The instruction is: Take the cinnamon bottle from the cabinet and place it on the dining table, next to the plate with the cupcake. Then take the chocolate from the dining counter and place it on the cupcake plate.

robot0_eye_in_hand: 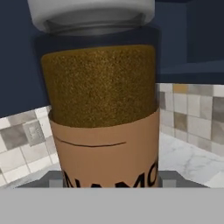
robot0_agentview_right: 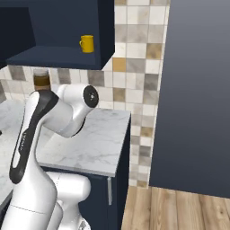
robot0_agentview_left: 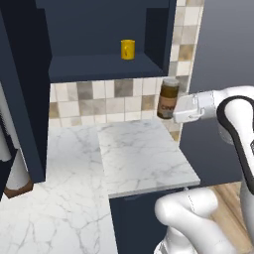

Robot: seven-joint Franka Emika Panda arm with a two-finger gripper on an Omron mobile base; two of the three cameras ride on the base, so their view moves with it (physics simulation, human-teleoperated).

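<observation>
My gripper [robot0_agentview_left: 169,111] is shut on the cinnamon bottle [robot0_agentview_left: 168,97], a brown jar with a pale cap and orange-brown label. It holds the jar upright in the air, below and right of the open cabinet [robot0_agentview_left: 99,67], above the back right corner of a marble counter [robot0_agentview_left: 144,158]. In the right base view the cinnamon bottle [robot0_agentview_right: 41,80] peeks out above my arm, under the cabinet [robot0_agentview_right: 58,56]. Close up, the cinnamon bottle [robot0_eye_in_hand: 103,109] stands between my fingertips [robot0_eye_in_hand: 54,179]. The dining table, plate, cupcake and chocolate are out of view.
A yellow mug [robot0_agentview_left: 128,49] stands on the cabinet shelf, also the yellow mug [robot0_agentview_right: 87,43]. Tiled wall runs behind the counter. A tall navy panel [robot0_agentview_right: 197,90] stands to the right, over wooden floor [robot0_agentview_right: 179,209]. A white roll [robot0_agentview_left: 17,173] stands at the far left.
</observation>
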